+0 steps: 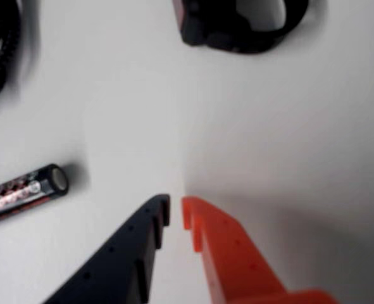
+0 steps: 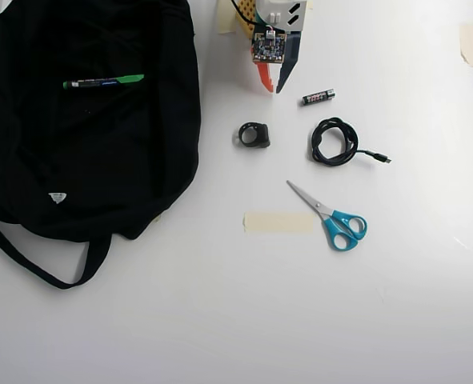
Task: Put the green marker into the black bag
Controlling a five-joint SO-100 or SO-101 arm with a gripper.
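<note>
In the overhead view the green marker (image 2: pixel 104 81) lies flat on the upper part of the black bag (image 2: pixel 84 168), its green cap pointing right. The bag sprawls over the left of the table, strap trailing toward the bottom left. My gripper (image 2: pixel 273 88) hangs at the top centre, well right of the bag and apart from the marker. In the wrist view the gripper (image 1: pixel 176 206) shows an orange finger (image 1: pixel 231 253) and a dark finger (image 1: pixel 123 259) with tips nearly touching and nothing between them. Marker and bag are out of the wrist view.
A black-and-red battery (image 2: pixel 318 97) (image 1: pixel 25 190) lies just right of the gripper. Below it are a small black ring-shaped piece (image 2: pixel 254 134) (image 1: pixel 237 25), a coiled black cable (image 2: pixel 334 142), blue-handled scissors (image 2: pixel 332 218) and a strip of tape (image 2: pixel 278 222).
</note>
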